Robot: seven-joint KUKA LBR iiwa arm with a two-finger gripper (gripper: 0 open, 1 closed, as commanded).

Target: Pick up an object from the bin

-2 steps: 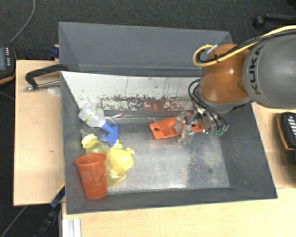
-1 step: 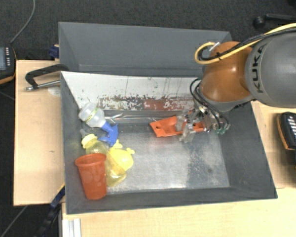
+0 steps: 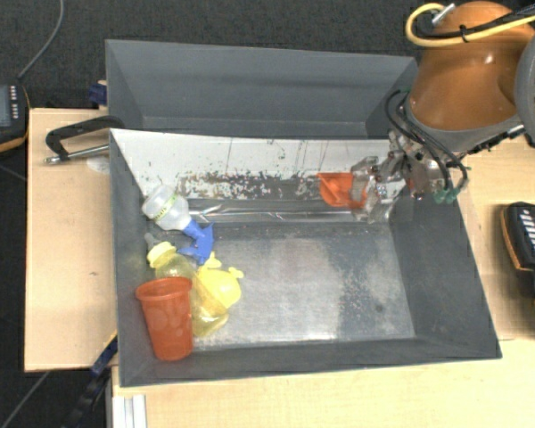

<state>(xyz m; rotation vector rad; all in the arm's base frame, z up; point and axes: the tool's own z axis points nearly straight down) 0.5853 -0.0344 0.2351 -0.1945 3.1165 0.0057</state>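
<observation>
One small orange plastic piece (image 3: 335,188) sits at the tip of my end effector (image 3: 364,192). It is high against the far wall of the grey metal bin (image 3: 250,87), toward that wall's right end.

Progress, as I judge it:
- Grasp made. The piece looks lifted off the bin floor rather than lying on it, with only bare grey metal below.
- I read the pick as mostly done.

Left to do:
- Carry the piece up and clear of the rim.
- Confirm it does not slip. Neither shows as done.

End effector:
- It is closed down narrow on the orange piece.
- The piece sticks out to the left of the fingers and is gripped by its right edge, as far as I can see.
- The grip looks shallow, though that is my judgement, since the fingers' own metal partly hides the contact.
- It is near the far wall; I cannot make out whether it touches.

Rest of the load is a heap in the near left corner, well apart from me:
- A tall red-orange plastic cup (image 3: 167,317) lies on its side at the front.
- Yellow plastic toys (image 3: 216,292) lie just beside it on the right.
- A blue plastic piece (image 3: 197,237) lies behind those.
- A clear bottle with a pale green band (image 3: 165,208) is at the back of the heap.
</observation>
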